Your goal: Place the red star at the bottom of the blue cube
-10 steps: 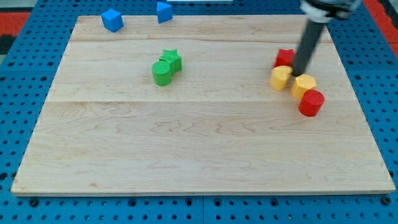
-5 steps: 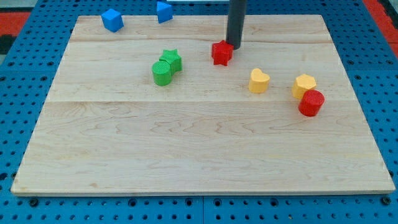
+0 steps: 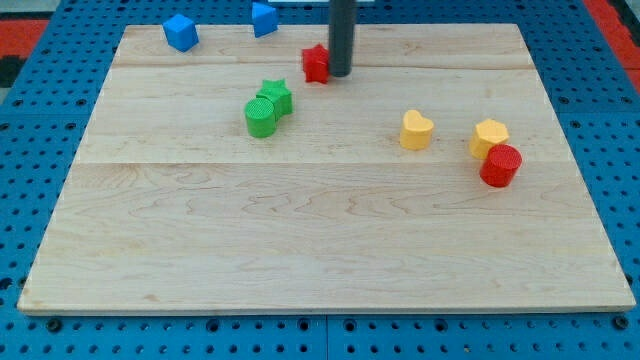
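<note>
The red star lies near the board's top middle. My tip touches its right side, and the dark rod rises out of the view's top. The blue cube sits at the top left, partly over the board's top edge, well left of the star. A second blue block sits at the top edge, up and left of the star.
A green star and a green cylinder touch each other below and left of the red star. A yellow heart lies at the right. A yellow block touches a red cylinder further right.
My tip has pushed the red star from the right cluster leftward and up toward the top middle. The yellow heart shifted left, apart from the other yellow block.
</note>
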Motion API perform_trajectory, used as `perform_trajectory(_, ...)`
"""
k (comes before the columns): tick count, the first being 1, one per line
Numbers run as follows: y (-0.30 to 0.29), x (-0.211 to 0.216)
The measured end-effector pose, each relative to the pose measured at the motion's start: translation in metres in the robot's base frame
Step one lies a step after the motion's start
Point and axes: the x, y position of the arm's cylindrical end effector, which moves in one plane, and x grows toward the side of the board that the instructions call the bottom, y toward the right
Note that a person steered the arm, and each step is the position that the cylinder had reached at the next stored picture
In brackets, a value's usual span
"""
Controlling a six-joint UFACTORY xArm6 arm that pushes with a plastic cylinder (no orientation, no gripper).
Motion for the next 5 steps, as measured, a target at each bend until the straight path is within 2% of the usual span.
perform_trajectory(1, -0.047, -0.029)
perform_trajectory(2, -0.069, -0.047)
perform_trajectory(3, -0.042, -0.054)
perform_trajectory(4, -0.023, -0.08)
perform_trajectory(5, -0.023, -0.08)
